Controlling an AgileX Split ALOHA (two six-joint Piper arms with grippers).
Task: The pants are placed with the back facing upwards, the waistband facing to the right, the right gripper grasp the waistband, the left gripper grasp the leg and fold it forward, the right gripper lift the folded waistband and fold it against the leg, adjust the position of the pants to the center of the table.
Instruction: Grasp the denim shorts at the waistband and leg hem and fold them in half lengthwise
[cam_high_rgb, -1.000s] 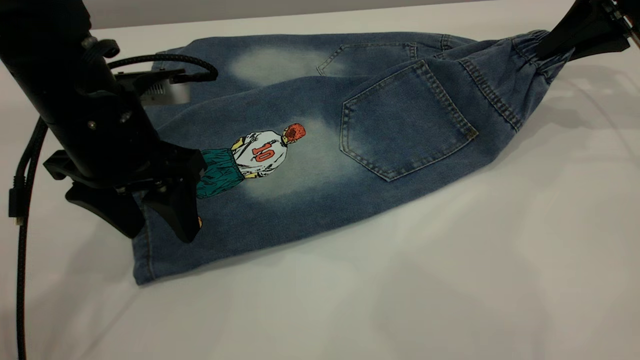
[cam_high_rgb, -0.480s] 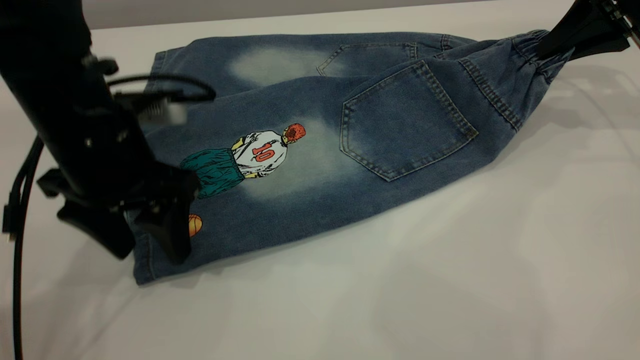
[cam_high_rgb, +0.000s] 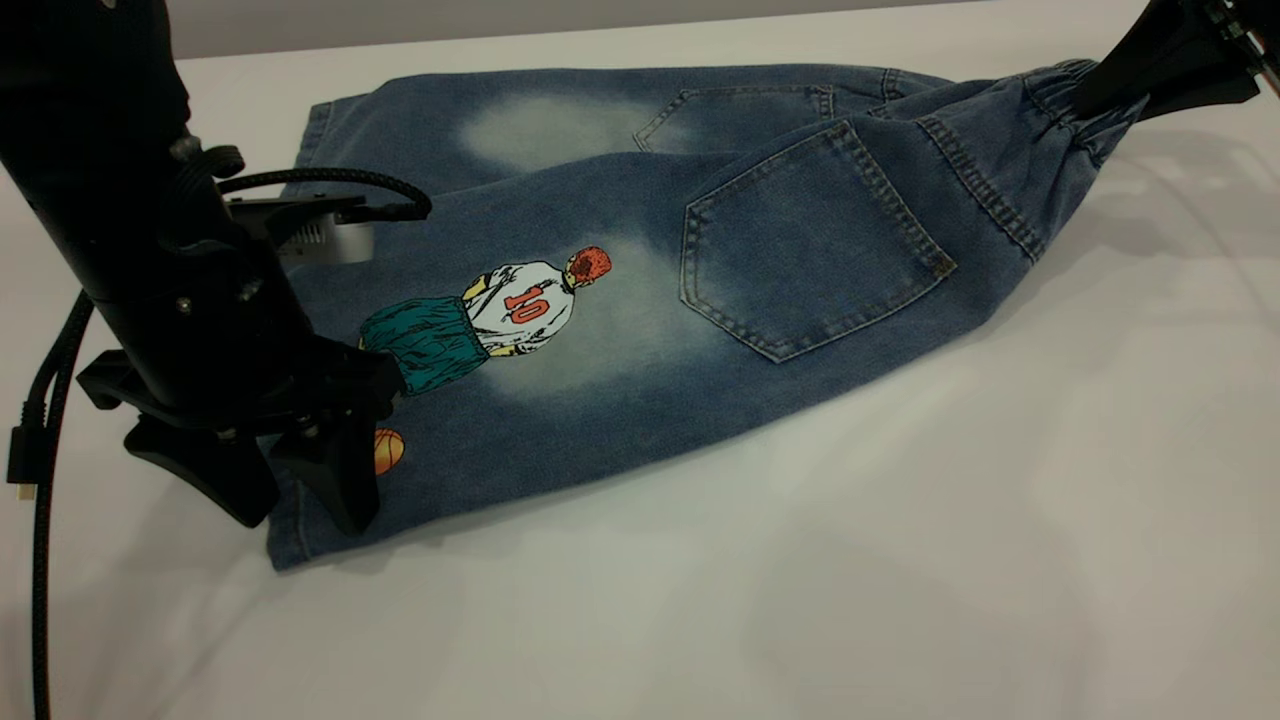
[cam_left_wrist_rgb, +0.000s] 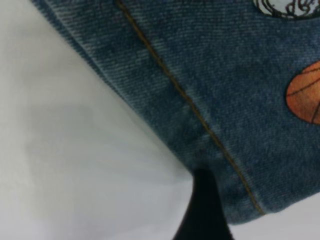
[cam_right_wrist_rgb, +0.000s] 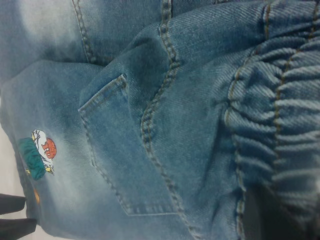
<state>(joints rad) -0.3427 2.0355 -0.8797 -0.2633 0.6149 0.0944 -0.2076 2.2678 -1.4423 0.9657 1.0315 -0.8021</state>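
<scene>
The jeans (cam_high_rgb: 700, 270) lie on the white bench (cam_high_rgb: 900, 560), back side up, with the waistband (cam_high_rgb: 1065, 110) at the right and the leg hem (cam_high_rgb: 300, 520) at the left. The right hand (cam_high_rgb: 1150, 75) is pinching the gathered waistband and holds it a little above the bench. The left hand (cam_high_rgb: 300, 490) stands at the leg hem with its fingers spread, one on the denim near the printed basketball (cam_high_rgb: 388, 450), one just beside the hem.

Left pincer (cam_high_rgb: 300, 500) agape, right pincer (cam_high_rgb: 1100, 100) clamped
</scene>
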